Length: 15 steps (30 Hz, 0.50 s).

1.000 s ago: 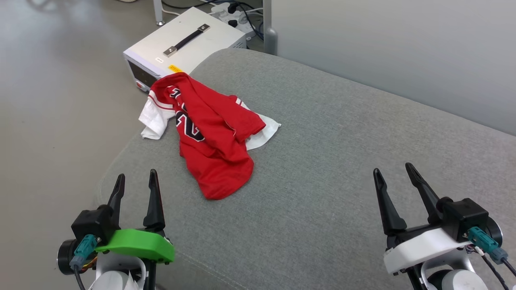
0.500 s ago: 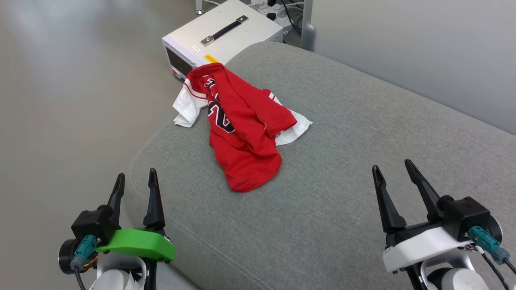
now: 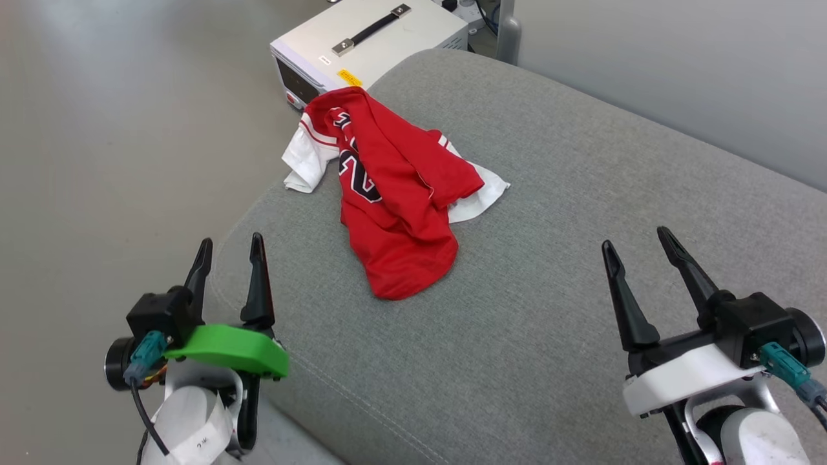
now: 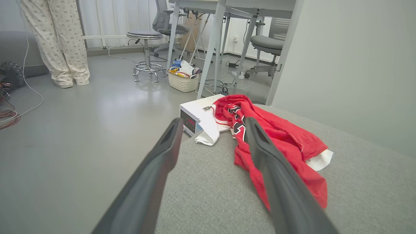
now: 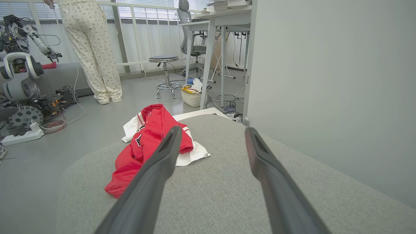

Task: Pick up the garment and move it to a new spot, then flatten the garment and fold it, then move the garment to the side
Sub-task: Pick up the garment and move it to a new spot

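Note:
The garment is a red jersey with white sleeves and a black-and-white number, lying crumpled near the far left corner of the grey cushioned surface. It also appears in the left wrist view and the right wrist view. My left gripper hovers open at the surface's left edge, short of the garment, nothing between its fingers. My right gripper stands open over the right part of the surface, well apart from the garment.
A white box with a black handle sits on the floor just beyond the garment. A person in patterned trousers stands further off, near a stool, a basket, desks and another robot.
The head camera has shifted, so the surface and garment sit further right and higher in the picture. Both grippers appear slightly higher; both stay open and empty.

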Motion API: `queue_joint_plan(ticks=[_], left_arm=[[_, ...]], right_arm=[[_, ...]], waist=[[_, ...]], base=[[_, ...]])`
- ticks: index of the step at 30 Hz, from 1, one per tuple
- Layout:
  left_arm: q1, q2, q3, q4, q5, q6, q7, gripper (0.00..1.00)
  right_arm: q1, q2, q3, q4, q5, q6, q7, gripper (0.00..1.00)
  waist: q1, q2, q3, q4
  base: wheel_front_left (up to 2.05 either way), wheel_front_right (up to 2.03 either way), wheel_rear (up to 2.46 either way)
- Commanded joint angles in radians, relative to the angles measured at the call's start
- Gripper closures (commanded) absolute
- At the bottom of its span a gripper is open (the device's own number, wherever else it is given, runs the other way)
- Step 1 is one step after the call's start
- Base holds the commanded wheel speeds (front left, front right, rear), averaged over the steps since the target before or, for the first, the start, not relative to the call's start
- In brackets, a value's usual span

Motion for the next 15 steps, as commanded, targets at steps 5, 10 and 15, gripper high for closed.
queue_joint_plan(ticks=[5,10,15], left_arm=[[-0.132,0.001,-0.018,0.078,-0.003,-0.025,-0.006,0.0],[-0.277,0.023,-0.05,0.187,-0.047,-0.041,-0.006,0.0],[-0.491,0.095,-0.141,0.33,-0.164,-0.046,0.007,0.0]], right_arm=[[-0.061,-0.047,0.008,-0.045,-0.015,-0.001,0.044,0.0],[-0.102,-0.087,0.006,-0.08,-0.011,-0.001,0.082,0.0],[-0.149,-0.13,0.011,-0.113,-0.006,-0.001,0.119,0.0]], waist=[[0.0,-0.0001,0.092,-0.071],[0.0,-0.0001,0.166,-0.118],[0.0,-0.0001,0.259,-0.182]], base=[[0.0,0.0,0.0],[0.0,0.0,0.0],[0.0,0.0,0.0]])
